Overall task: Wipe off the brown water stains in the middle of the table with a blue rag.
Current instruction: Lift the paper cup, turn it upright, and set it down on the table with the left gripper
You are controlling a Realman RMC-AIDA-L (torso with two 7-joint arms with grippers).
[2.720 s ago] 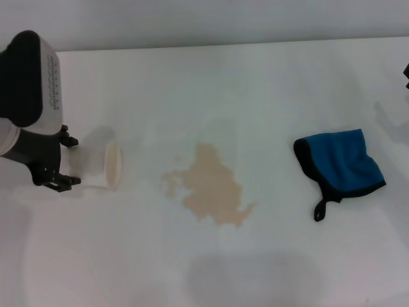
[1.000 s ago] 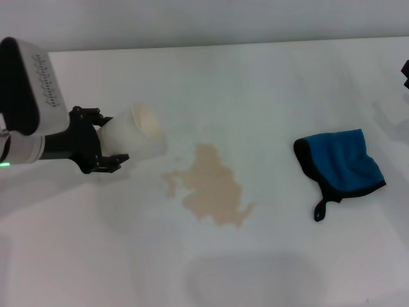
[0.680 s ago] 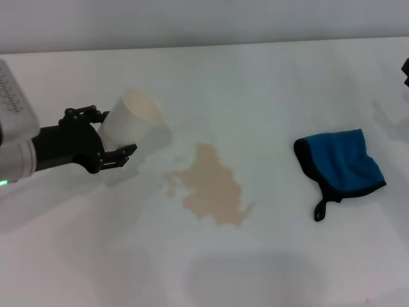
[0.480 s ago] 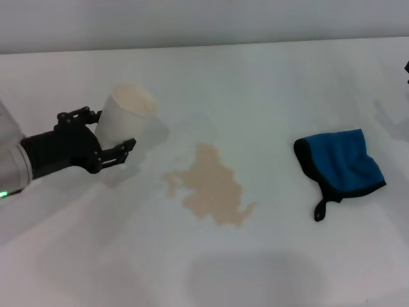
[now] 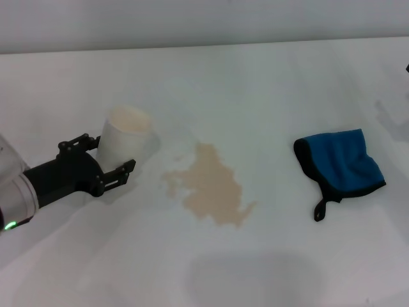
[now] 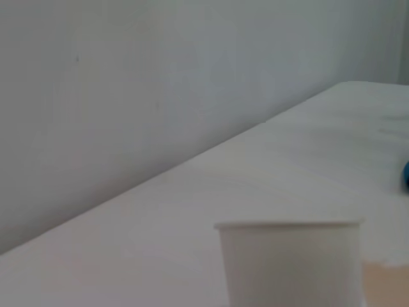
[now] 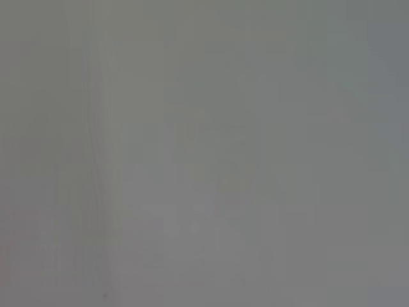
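White and matte, the large smooth flat surface [image 5: 268, 89] fills nearly the whole head view and carries everything else. Beyond its far edge a plain grey wall [image 6: 128, 83] rises, seen best in the left wrist view; the right wrist view gives only a blank grey field.

The left arm, with a pale sleeve and black forearm [image 5: 38, 185], reaches in from the left side of the surface. At its end the left claw [image 5: 108, 157] is clenched around a white paper cup [image 5: 124, 137], one black finger on each side of the cup wall. The cup stands upright with its mouth facing up, and a beige film shows inside the rim. Whether its base touches the surface I cannot tell. In the left wrist view the same cup [image 6: 291, 262] stands close and straight.

The brown water stains [image 5: 211, 185] form a pale tan, thin blotch with ragged lobed edges in the middle of the surface, near the cup on its right, with small specks at the blotch's left side.

The blue rag [image 5: 342, 163], a bright soft cloth with black trim and a short black loop tab at its near edge, lies crumpled on the right part of the surface, well apart from the stains and untouched by either arm.

The right claw is out of sight.
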